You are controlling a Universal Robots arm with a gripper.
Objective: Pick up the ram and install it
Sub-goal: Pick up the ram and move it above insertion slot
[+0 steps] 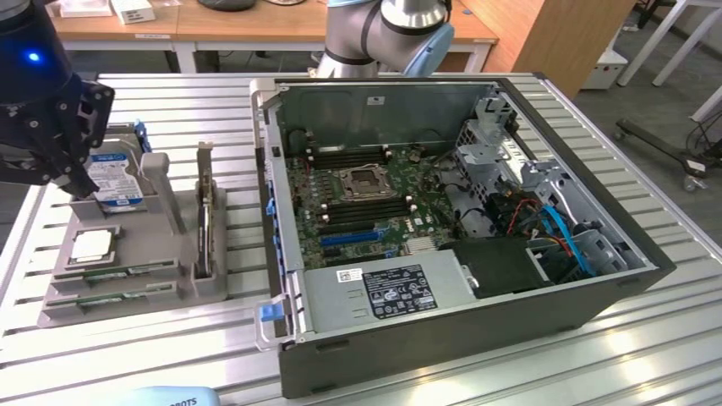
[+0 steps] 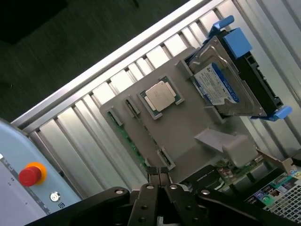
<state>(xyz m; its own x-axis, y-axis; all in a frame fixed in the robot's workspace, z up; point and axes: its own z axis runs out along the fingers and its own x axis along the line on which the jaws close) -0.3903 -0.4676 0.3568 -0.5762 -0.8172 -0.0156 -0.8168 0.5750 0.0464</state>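
Black claw (image 2: 158,178) clenched, empty, above grey parts tray (image 2: 188,122). Long thin green ram stick (image 1: 111,298) untouched in tray. Pickup, install both left.

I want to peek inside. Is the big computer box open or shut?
Open. The computer box has no side cover, and its green board shows inside.

An open computer case (image 1: 451,338) lies on the slatted metal table (image 1: 147,355). Its motherboard (image 1: 310,193) faces up, and a grey power supply (image 1: 378,292) sits at the near end. At the exterior view's left is a grey holder tray (image 1: 135,245). It carries a square silver processor (image 1: 90,245), a hard drive (image 1: 113,182) in blue brackets and a dark upright card (image 1: 205,220). A red push button (image 2: 29,175) sits on a pale blue box.
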